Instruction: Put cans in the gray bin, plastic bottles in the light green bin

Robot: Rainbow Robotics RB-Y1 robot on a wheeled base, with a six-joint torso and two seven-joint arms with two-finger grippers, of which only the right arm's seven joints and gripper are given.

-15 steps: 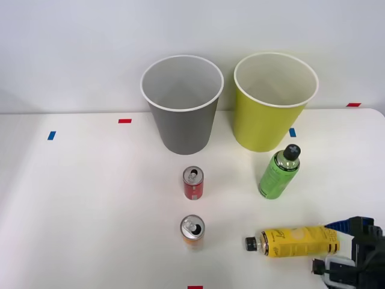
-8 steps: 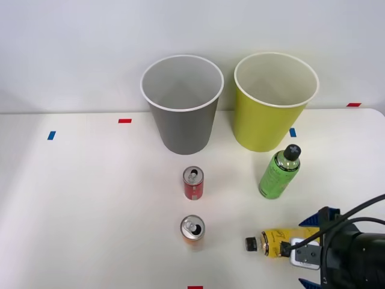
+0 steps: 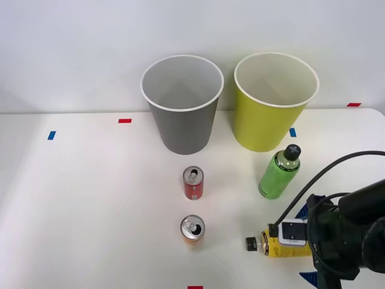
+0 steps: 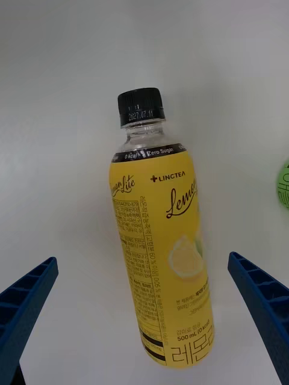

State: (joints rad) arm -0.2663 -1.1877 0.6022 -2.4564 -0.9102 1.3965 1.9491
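A yellow plastic bottle (image 3: 272, 246) (image 4: 160, 252) with a black cap lies on its side on the white table, cap pointing left in the front view. My right gripper (image 3: 307, 243) (image 4: 141, 260) is open above it, one blue finger (image 4: 27, 298) on each side of the body, not touching. The green plastic bottle (image 3: 278, 173) stands upright just behind. A red can (image 3: 193, 183) and an orange can (image 3: 193, 230) stand upright in the table's middle. At the back stand the gray bin (image 3: 182, 111) and, to its right, the light green bin (image 3: 272, 111).
My right arm and its black cables (image 3: 352, 235) cover the table's front right corner. Small red and blue tape marks (image 3: 124, 121) lie on the white table (image 3: 90, 198). A white wall stands right behind the bins.
My right arm has moved left from the table's front right corner and now sits over the yellow bottle, hiding most of its body. The bottles, cans and bins have not moved.
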